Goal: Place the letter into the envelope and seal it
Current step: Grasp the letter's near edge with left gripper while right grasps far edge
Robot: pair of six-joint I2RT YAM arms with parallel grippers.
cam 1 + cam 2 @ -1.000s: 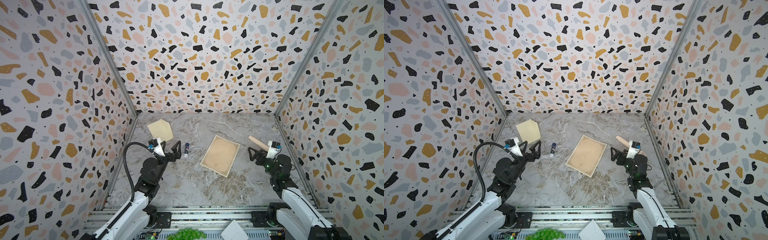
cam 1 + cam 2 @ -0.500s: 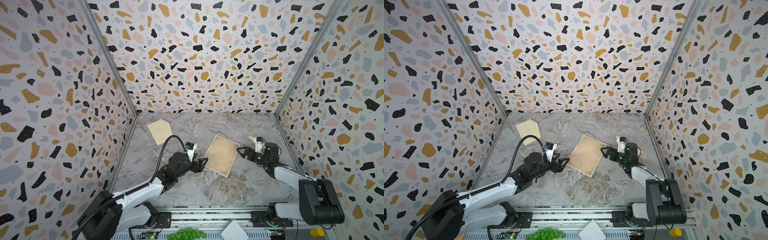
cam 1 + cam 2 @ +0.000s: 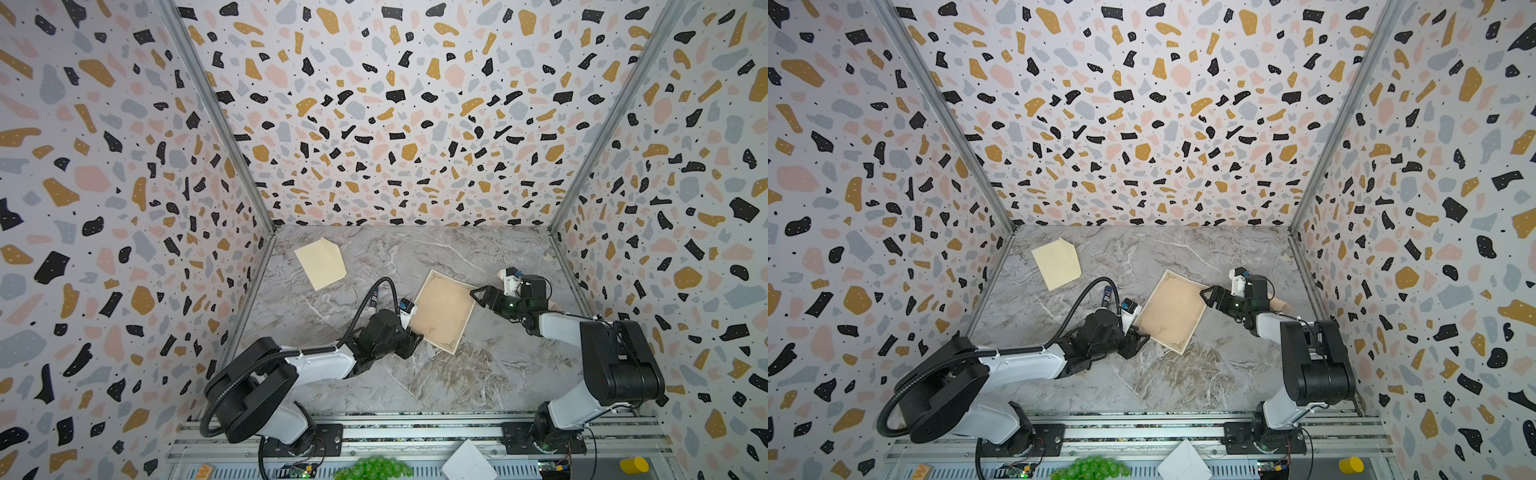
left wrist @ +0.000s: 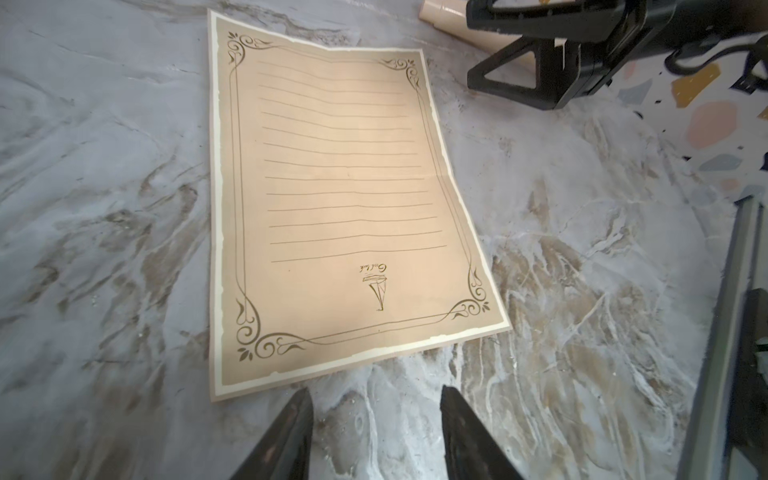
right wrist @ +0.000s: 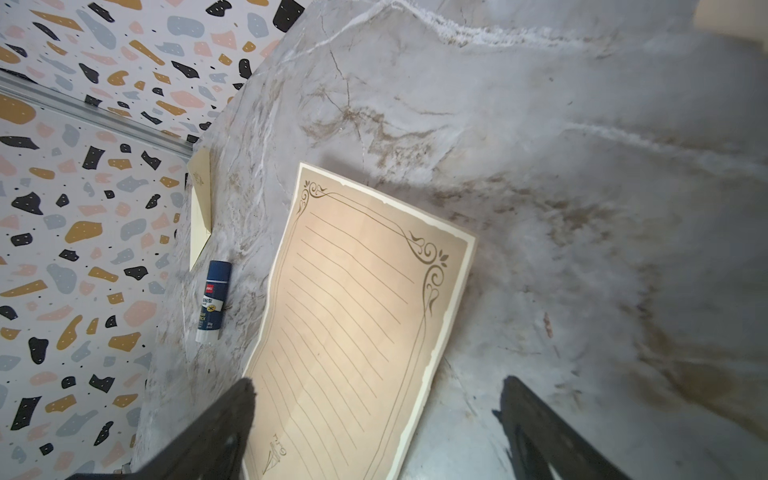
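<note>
The letter (image 3: 444, 309) (image 3: 1171, 311), a tan ruled sheet with a scrollwork border, lies flat mid-table. My left gripper (image 3: 412, 338) (image 3: 1137, 340) sits low at its near left corner. In the left wrist view (image 4: 376, 397) the jaws stand apart over bare marble, just short of the letter's (image 4: 340, 199) short edge. My right gripper (image 3: 478, 295) (image 3: 1207, 296) is open at the letter's far right side. In its wrist view (image 5: 378, 390) the letter's (image 5: 357, 324) long edge runs between the fingers. The cream envelope (image 3: 321, 262) (image 3: 1057, 262) (image 5: 201, 203) lies far left, untouched.
A blue-capped glue stick (image 3: 375, 298) (image 5: 214, 299) lies left of the letter, beside my left wrist. A tan roll (image 4: 457, 16) (image 3: 1281, 306) rests behind my right gripper. Green grapes (image 3: 378, 467), white folded paper (image 3: 469, 459) and a yellow cup (image 3: 633, 465) sit at the front rail.
Both arms have reached in from the sides to the letter. The left gripper went past the glue stick to the near corner and its jaws have narrowed. The right gripper moved left.
</note>
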